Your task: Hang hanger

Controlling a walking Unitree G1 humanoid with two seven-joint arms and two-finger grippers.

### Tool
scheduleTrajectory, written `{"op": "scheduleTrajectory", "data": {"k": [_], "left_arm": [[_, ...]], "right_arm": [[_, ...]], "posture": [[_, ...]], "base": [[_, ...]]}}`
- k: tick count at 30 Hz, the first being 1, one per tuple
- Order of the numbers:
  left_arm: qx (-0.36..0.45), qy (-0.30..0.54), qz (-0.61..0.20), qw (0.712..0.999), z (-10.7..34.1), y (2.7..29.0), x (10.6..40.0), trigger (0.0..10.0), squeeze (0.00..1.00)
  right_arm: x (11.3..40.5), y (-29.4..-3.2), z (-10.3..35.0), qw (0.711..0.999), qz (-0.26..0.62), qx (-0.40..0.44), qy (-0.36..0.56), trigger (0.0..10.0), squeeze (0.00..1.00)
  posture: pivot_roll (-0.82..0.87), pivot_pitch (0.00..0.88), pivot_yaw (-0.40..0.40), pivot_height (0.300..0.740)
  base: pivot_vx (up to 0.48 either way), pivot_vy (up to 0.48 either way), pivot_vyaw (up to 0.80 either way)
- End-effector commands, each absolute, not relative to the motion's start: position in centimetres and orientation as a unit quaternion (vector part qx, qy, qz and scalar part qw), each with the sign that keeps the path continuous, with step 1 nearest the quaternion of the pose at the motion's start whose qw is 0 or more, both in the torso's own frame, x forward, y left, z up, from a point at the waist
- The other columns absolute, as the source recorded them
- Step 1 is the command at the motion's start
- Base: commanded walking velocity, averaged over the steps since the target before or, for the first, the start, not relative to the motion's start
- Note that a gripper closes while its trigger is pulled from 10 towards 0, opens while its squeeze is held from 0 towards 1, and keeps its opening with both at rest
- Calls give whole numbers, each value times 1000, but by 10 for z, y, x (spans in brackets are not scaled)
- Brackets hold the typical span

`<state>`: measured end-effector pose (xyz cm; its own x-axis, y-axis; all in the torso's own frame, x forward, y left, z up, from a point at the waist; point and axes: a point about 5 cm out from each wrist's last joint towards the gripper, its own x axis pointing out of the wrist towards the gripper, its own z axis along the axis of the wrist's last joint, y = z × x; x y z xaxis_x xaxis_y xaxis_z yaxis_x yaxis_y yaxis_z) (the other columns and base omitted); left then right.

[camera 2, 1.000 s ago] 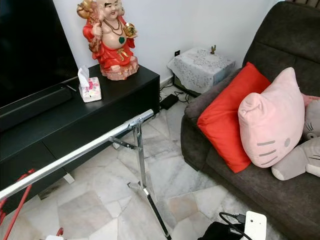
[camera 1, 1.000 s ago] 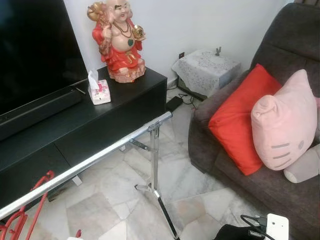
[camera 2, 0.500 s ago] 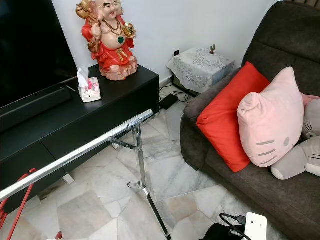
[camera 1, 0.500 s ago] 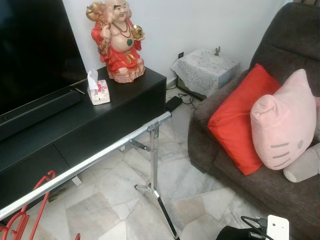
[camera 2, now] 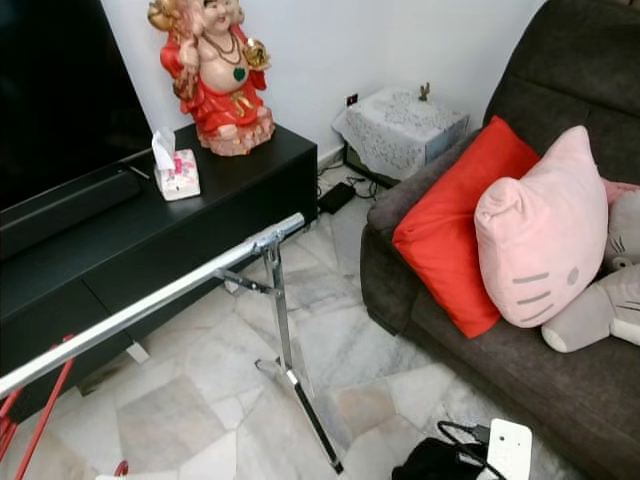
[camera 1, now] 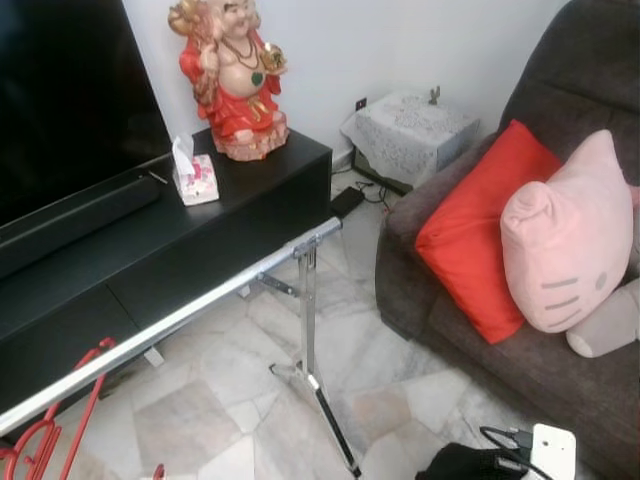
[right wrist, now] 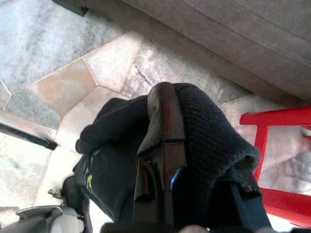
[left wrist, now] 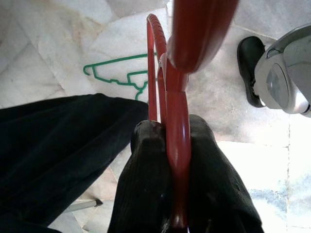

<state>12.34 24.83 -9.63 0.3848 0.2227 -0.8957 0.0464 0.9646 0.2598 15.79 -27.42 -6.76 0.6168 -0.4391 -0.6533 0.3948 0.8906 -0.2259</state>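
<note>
Below the silver rail (camera 1: 170, 325), left gripper (left wrist: 167, 160) clamped on red hanger (left wrist: 177, 111), right gripper (right wrist: 163, 141) closed, holding nothing, green hanger (left wrist: 119, 75) on floor.

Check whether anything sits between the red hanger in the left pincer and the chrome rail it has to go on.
Nothing visible blocks it. The red hanger is clamped in the left pincer, and in the left eye view it sits low at the near end of the chrome rail, just below it. The rail's top side is bare along its visible length.
</note>
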Motion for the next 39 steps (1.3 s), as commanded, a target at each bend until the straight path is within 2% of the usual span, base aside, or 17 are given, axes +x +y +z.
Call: {"op": "scheduleTrajectory", "data": {"k": [1, 25, 31, 39], "left_arm": [[126, 559, 47, 818, -98, 249, 117, 10000, 0], [123, 558, 48, 819, -97, 251, 118, 10000, 0], [124, 559, 46, 819, -97, 252, 118, 10000, 0], [124, 558, 47, 819, -96, 253, 119, 10000, 0]], "right_arm": [[153, -275, -70, 894, -242, -22, 376, 10000, 0], [162, -273, -65, 904, -242, -26, 352, 10000, 0], [162, -272, -66, 904, -239, -24, 355, 10000, 0], [159, -274, -66, 901, -245, -17, 359, 10000, 0]], "posture": [[-65, 0, 17, 740], [-59, 0, 28, 740], [-59, 0, 31, 740], [-59, 0, 33, 740]], "base": [[-262, 0, 0], [-296, 0, 0], [-301, 0, 651], [-300, 0, 0]]}}
